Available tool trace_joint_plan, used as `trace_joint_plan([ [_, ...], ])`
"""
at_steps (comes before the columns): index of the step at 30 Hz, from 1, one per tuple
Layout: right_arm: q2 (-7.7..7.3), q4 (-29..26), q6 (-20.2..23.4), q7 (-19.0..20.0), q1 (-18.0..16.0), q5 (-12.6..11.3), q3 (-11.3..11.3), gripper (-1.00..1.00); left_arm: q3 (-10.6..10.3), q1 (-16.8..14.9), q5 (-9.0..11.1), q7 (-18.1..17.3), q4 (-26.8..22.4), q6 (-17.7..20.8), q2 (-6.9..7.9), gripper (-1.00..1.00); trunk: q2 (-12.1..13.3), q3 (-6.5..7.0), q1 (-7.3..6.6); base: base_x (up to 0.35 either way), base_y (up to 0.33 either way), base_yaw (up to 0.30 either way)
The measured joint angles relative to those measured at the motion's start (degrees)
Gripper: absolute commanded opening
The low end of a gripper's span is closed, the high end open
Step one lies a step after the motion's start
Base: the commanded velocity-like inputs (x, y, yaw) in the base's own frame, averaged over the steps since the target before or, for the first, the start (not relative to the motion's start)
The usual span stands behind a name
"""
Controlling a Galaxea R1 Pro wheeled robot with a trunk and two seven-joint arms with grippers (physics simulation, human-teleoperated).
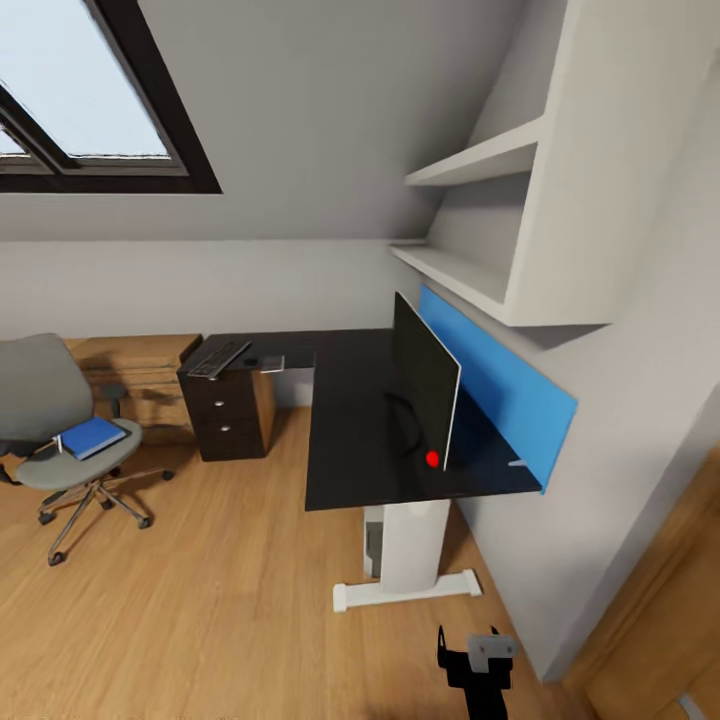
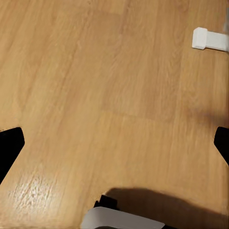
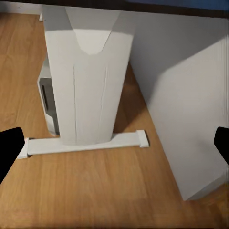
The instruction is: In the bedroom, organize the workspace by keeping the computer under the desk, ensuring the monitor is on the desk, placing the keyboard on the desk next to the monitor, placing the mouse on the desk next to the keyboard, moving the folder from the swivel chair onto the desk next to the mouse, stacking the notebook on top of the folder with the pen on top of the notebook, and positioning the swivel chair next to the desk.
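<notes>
No legible text (none anywhere)

Right arm [image 1: 478, 668]: matte black boxy links, light-grey block mounted on top, at 5 o'clock in the head view. Claw fingers: black, blunt tips [image 3: 10, 150], at 3 and 9 o'clock in both wrist views. Left wrist: grey rounded housing [image 2: 121, 220], black trim.
</notes>
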Motion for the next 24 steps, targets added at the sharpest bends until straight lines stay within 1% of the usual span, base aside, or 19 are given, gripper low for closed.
trace_joint_plan([
  [12,-0.21,0.04,0.02,0.06,0.0,0.0,0.05,1.0,0.06,0.0,0.01,0.0,0.0,1.02,-0.07,1.0,0.0,1.12,0.0,-0.242,-0.186,0.0],
  [18,-0.22,0.03,0.04,0.06,0.0,0.0,0.05,1.0,0.07,0.0,0.03,0.0,0.0,0.86,-0.07,1.0,0.0,1.65,-0.02,-0.066,-0.045,0.0],
  [24,0.1,0.32,0.26,0.19,0.01,0.11,0.18,1.0,0.08,0.0,0.04,0.0,-0.01,0.66,-0.08,1.0,0.0,1.82,-0.02,-0.011,-0.007,0.0],
])
